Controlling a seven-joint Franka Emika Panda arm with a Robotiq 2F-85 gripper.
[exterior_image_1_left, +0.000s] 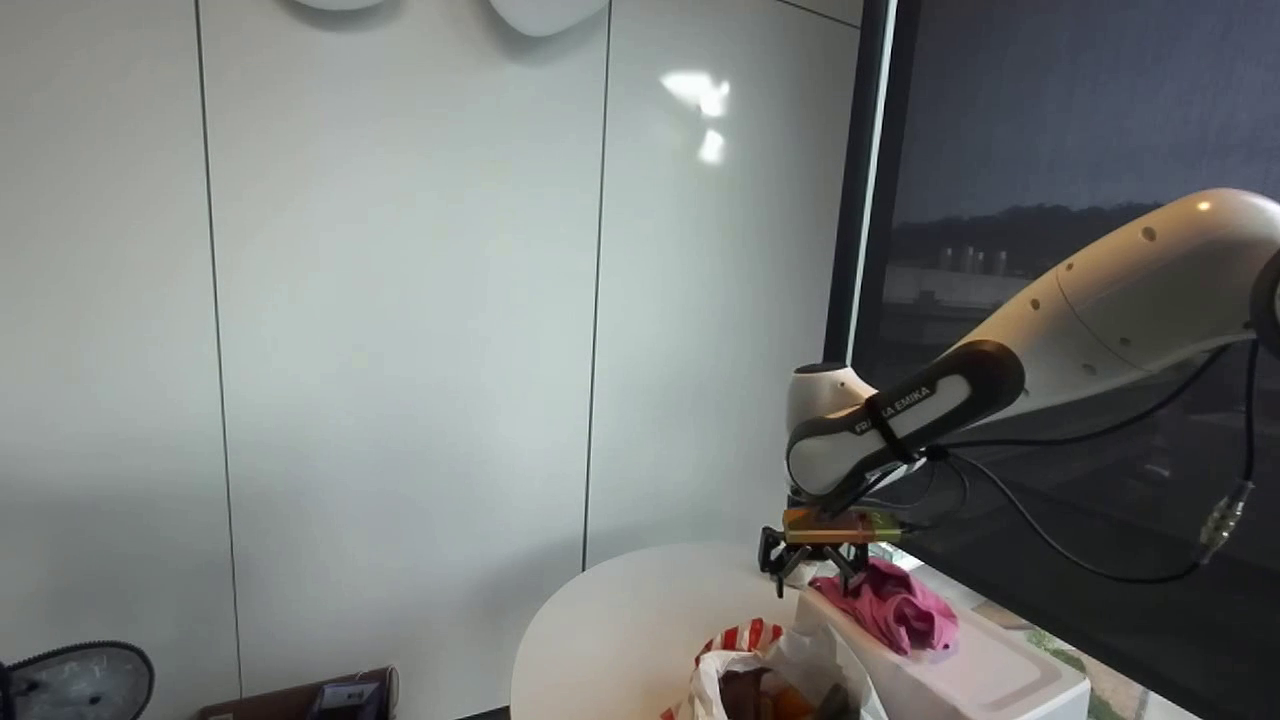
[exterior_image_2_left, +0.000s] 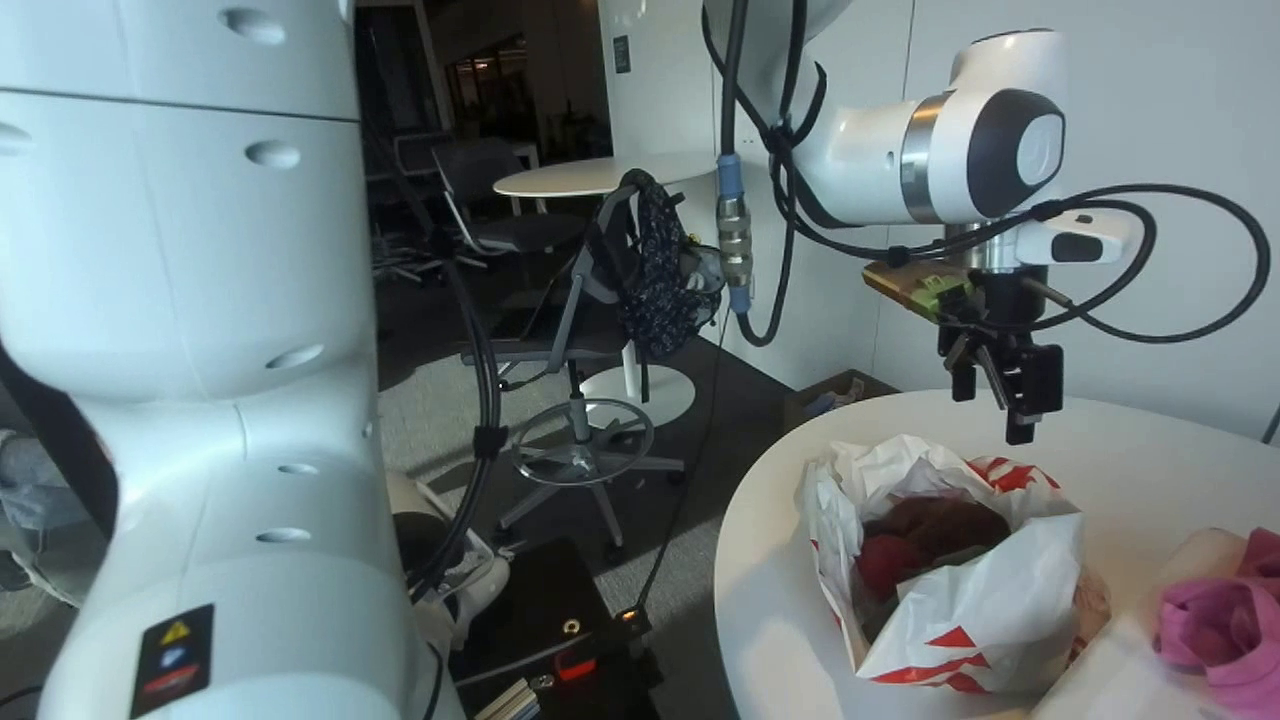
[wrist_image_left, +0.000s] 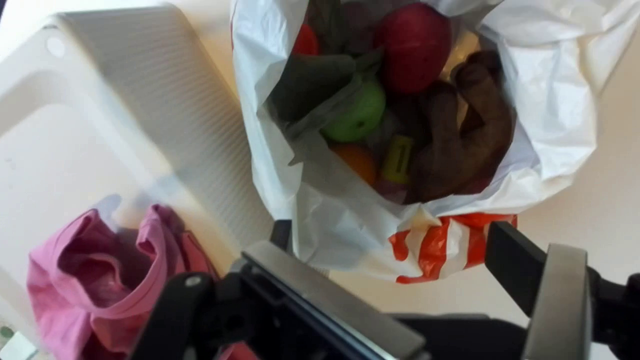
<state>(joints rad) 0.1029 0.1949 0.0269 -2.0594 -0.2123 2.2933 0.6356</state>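
While the gripper (exterior_image_1_left: 815, 588) shows widely parted fingers (exterior_image_1_left: 770, 550) in an exterior view, pink cloth (exterior_image_1_left: 893, 610) lies near them on a white box (exterior_image_1_left: 1015, 668). In an exterior view, a red-and-white bag (exterior_image_2_left: 1010, 600) stands near the fingers. Wrist view: round red item (wrist_image_left: 414, 47), round green item (wrist_image_left: 360, 112), bagged, beyond the fingers.
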